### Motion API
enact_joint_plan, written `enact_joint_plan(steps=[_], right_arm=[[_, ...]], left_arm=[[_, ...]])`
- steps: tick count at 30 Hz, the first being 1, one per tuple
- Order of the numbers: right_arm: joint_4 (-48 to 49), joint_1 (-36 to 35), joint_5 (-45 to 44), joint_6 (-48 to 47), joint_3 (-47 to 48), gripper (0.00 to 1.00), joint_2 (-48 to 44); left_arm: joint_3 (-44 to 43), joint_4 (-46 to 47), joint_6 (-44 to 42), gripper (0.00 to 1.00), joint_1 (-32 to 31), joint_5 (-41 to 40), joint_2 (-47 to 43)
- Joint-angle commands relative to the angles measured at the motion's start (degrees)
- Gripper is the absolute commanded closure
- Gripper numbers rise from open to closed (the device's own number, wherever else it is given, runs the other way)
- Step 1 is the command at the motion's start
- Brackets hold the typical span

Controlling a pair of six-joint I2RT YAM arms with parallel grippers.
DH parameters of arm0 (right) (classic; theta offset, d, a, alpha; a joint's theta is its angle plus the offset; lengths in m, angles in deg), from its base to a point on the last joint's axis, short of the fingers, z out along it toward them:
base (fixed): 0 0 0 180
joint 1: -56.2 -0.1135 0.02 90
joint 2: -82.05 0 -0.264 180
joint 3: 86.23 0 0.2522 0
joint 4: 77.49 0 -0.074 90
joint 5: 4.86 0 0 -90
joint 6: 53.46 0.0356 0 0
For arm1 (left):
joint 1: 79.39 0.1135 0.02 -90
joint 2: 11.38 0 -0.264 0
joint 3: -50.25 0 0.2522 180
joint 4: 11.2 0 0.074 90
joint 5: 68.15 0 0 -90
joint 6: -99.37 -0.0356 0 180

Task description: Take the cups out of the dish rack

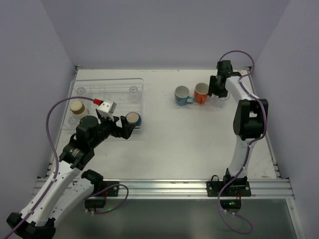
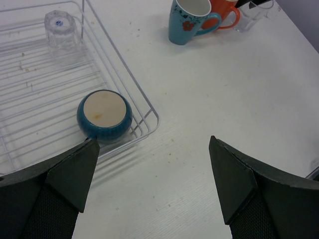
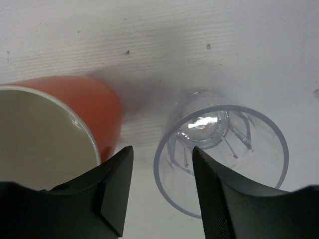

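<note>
Left gripper (image 2: 153, 143) has jaws wide by the upturned dark-blue cup (image 2: 104, 115). It's glazed, probably slick, so grab its sides. Right gripper (image 3: 160, 149) jaws are narrow, astride the clear cup (image 3: 209, 124) rim.

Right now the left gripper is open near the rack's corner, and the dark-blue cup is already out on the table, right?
Not quite. The dark-blue cup is not on the table; it sits inside the dish rack, in its corner, as the left wrist view shows. The left gripper is open near that corner, as you said.
</note>
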Motion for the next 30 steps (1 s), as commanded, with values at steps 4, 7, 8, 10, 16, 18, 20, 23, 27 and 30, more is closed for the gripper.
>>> enact_joint_plan(steps=[4, 7, 8, 10, 16, 18, 20, 23, 27, 30], right_arm=[[-0.13, 0.18, 1.54, 1.71, 2.25, 0.36, -8.47], [2.76, 0.18, 3.03, 4.34, -2.22, 0.27, -15.31], [5.47, 0.18, 3.56, 5.14, -4.24, 0.24, -17.51], [8.99, 0.18, 4.44, 6.89, -11.09, 0.23, -25.15], [27.79, -0.79, 14.19, 17.51, -35.69, 0.22, -47.12], [33.26, -1.58, 15.17, 19.37, -43.06, 0.22, -51.44], [35.37, -3.07, 16.05, 20.0, -46.17, 0.22, -56.01], [36.95, -4.57, 17.36, 19.82, -50.74, 0.22, -60.41], [38.02, -4.92, 18.25, 18.94, -55.57, 0.22, -64.46], [40.04, -4.92, 18.77, 19.12, -57.16, 0.23, -66.22]], left_arm=[[-0.92, 0.76, -0.54, 0.0, 0.64, -2.08, 2.0], [-1.89, 0.85, -0.37, 0.0, 0.64, -3.31, 3.93], [-2.59, 0.76, -0.28, 0.0, 0.64, -4.18, 4.37], [-3.21, 0.33, 0.42, 0.0, 0.64, -5.33, 6.13], [-7.51, -1.61, 1.65, 0.01, 0.64, -11.92, 12.54], [-9.88, -2.84, 1.74, 0.02, 0.64, -13.16, 16.3], [-11.64, -3.37, 1.48, 0.03, 0.56, -13.42, 18.87], [-14.01, -4.51, 0.78, 0.04, 0.56, -13.68, 26.23], [-17.44, -6.18, -0.28, 0.07, 0.56, -13.07, 33.54], [-19.82, -7.41, -0.81, 0.07, 0.56, -14.47, 37.51]])
